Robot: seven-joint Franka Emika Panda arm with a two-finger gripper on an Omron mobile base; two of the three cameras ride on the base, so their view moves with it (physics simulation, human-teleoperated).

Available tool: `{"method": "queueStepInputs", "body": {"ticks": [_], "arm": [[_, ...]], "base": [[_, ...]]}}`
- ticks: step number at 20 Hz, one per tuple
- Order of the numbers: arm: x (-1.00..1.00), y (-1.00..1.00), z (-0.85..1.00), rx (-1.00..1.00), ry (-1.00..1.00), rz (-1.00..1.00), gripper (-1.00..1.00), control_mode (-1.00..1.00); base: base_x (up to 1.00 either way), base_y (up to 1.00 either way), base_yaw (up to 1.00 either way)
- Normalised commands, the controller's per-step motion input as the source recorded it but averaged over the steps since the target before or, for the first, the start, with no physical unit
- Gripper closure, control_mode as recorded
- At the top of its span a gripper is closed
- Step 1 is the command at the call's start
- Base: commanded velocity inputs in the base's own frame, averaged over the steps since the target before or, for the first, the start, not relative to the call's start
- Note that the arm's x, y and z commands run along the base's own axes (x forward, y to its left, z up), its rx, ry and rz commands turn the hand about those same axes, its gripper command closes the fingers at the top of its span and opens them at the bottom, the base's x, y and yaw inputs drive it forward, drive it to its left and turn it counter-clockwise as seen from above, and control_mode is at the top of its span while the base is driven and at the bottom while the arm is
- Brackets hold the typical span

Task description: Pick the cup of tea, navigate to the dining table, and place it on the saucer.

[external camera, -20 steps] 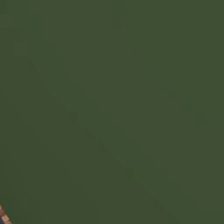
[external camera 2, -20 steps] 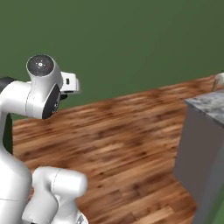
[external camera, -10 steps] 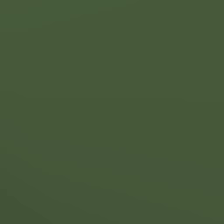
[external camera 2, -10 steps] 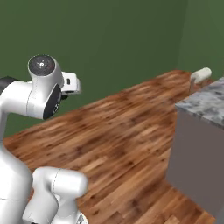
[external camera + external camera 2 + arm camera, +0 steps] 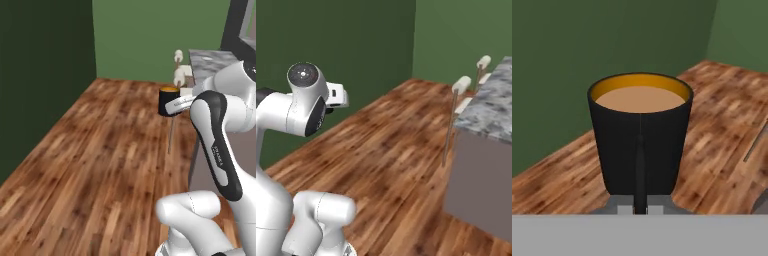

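the cup of tea [image 5: 168, 101] is riding upright in the air, well above the wooden floor [image 5: 100, 165] and just left of the dining table [image 5: 491, 150]. so the picking looks done: the gripper [image 5: 640, 200] is clenching its jaws on the mug's handle, which is running down the near face of the cup in the hand view. the tea is sitting level and close to the rim, with nothing spilling.

the driving part appears to be under way rather than finished. the marbled worktop is coming into view to the right of the cup, with two white-topped stools [image 5: 461, 85] standing against its side, but the cup is not over the stone yet. the placing is not yet done, and the saucer is not something i can make out on the stretch of worktop that is showing (it may be lying further along).

as for writing, a dark band on the arm's forearm [image 5: 216, 150], right of the cup, is carrying small pale lettering, too blurred to read. the mug itself is plain black with no label.
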Motion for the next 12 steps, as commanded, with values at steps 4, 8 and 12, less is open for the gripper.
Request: {"method": "queueStepInputs", "body": {"ticks": [4, 8, 12], "arm": [[0.0, 0.0, 0.0, 0.0, 0.0, 0.0, 1.0, 1.0], [0.0, 0.0, 0.0, 0.0, 0.0, 0.0, 1.0, 1.0], [0.0, 0.0, 0.0, 0.0, 0.0, 0.0, 1.0, 1.0]], "base": [[1.0, 0.93, -0.46], [1.0, 0.93, -0.44], [1.0, 0.94, -0.43]]}}
